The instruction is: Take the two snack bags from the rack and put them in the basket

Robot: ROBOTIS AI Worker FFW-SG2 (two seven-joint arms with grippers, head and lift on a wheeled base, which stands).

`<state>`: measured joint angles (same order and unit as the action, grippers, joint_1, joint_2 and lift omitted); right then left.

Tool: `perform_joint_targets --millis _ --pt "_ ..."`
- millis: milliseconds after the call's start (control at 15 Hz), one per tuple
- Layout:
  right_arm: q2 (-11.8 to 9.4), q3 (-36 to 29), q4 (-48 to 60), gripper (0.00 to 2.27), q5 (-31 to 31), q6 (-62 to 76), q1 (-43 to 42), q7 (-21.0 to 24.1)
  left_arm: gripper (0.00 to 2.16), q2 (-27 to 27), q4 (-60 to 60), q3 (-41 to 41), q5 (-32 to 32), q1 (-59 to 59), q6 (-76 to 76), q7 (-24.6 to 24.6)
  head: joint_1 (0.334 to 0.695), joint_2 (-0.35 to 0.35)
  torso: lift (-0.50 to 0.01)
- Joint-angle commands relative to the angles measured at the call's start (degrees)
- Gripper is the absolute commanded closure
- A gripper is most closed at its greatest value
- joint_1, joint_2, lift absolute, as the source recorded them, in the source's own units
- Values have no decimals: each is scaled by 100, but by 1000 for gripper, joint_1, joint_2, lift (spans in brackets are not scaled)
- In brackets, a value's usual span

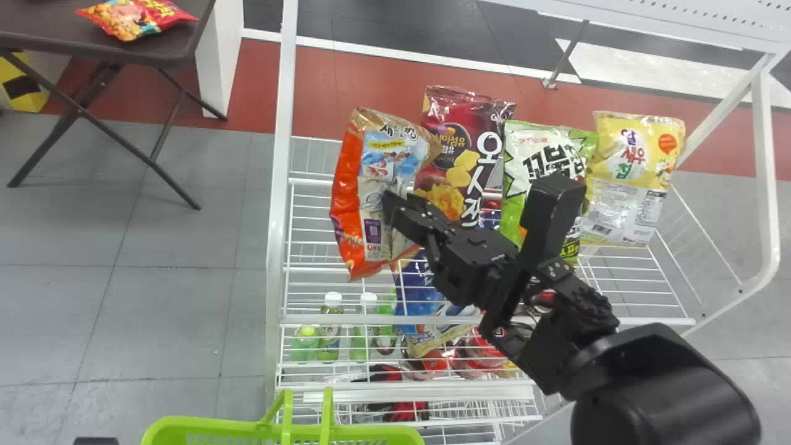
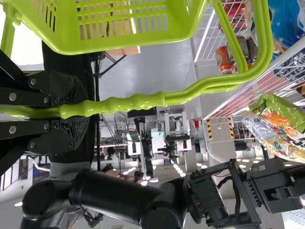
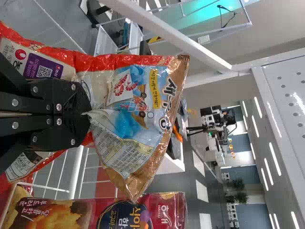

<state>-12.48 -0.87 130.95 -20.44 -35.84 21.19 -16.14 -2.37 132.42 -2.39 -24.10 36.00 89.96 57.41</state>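
Right gripper (image 1: 394,207) has jaws clenched on the orange snack bag (image 1: 349,185), which spreads to both sides of them. Dark red bag (image 1: 460,139) stands just right of those jaws. Left gripper (image 2: 71,112) grasps the green basket's (image 2: 124,47) handle (image 2: 128,104) between its jaws.

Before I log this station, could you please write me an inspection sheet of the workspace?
Surface: white wire rack; a maroon bag, green bag and yellow bag stand in a row.
Job's things: orange bag gripped at the rack; green basket hangs by its handle. Second bag to take: cannot tell which.
Clutter: bottles low in the rack.
Grippers: left tool closed on the handle; right tool pinching the orange bag.
Cables: black cable along the right arm.
Surroundings: dark table bearing another snack.
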Motion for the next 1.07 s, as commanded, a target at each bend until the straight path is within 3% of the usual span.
perform_joint_targets --millis 0,400,533,600,800,1000 --pt "0 -300 757 2246 -30 -473 553 6 1720 0 74 -25 -7 48 7 16 695 -289 -11" --pt "26 -1776 2119 2250 -611 -2389 1740 -328 1720 35 135 -34 -25 65 7 7 695 -350 -11" --pt "307 -2119 2418 2250 -628 -3672 1845 -689 1720 70 144 -42 -25 127 7 -10 695 -350 -11" --pt "395 -2207 2523 2250 -637 -4375 1854 -856 1720 79 144 -42 -25 127 7 -19 695 -350 -11" --pt "395 -2146 2567 2250 -637 -4938 2109 -1032 1720 123 135 -25 -25 135 7 -54 695 -350 -11" --pt "378 -1680 2418 2250 -417 -5324 2197 -1032 1717 149 144 -25 -25 92 7 -80 695 -350 -11"
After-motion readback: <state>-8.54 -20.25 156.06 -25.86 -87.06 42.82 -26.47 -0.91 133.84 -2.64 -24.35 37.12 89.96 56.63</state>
